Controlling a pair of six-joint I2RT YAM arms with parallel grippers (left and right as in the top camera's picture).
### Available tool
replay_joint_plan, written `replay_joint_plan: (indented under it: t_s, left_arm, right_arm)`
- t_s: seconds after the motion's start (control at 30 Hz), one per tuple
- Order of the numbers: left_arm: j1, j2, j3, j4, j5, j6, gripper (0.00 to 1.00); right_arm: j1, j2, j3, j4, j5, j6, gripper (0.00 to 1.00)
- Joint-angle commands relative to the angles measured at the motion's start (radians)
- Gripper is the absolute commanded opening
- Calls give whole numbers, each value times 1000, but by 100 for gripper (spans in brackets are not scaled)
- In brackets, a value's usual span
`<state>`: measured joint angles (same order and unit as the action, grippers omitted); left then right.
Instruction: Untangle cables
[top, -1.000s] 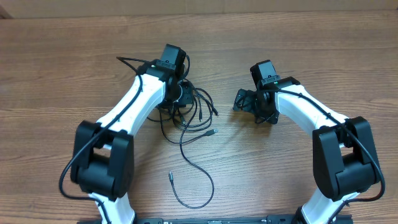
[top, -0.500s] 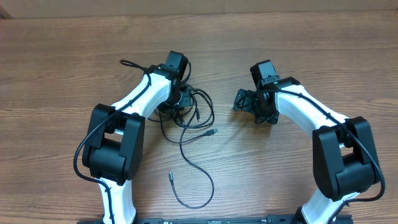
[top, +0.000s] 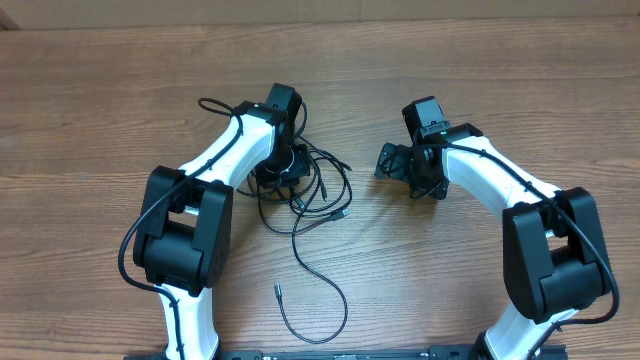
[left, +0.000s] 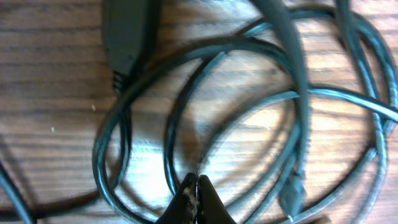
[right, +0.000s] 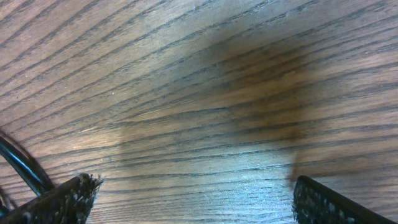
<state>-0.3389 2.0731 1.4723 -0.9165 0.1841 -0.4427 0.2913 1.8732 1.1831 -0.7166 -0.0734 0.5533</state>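
Looped cables (left: 297, 74), wooden table (left: 56, 74), fingers (left: 214, 205) pressed together

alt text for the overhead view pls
Two white-and-black robot arms over a wooden table: the left gripper, shut, sits in a tangle of thin black cables, the right gripper stands open and apart from them. One cable trails toward the arms' bases.

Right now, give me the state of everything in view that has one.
Cables, tangled in overlapping loops on the table.
Loose cord, trailing out of the cables, plug end free.
Left gripper, shut, down over the cables.
Right gripper, open, holding nothing.
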Motion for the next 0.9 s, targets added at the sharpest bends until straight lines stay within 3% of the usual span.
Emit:
replay_joint_plan:
  t_s: [0.0, 0.13, 0.4, 0.87]
  left_arm:
    - [1, -8, 72, -27, 36, 49, 4]
    - [-3, -9, 88, -48, 6, 54, 7]
    - [-2, -7, 85, -50, -240, -4, 12]
    - [-11, -6, 39, 20, -235, -44, 13]
  right_arm:
    - [1, 3, 14, 5, 9, 0, 100]
    - [1, 3, 14, 5, 9, -1, 100]
    - [1, 3, 14, 5, 9, -1, 100]
    - [0, 3, 14, 5, 9, -1, 100]
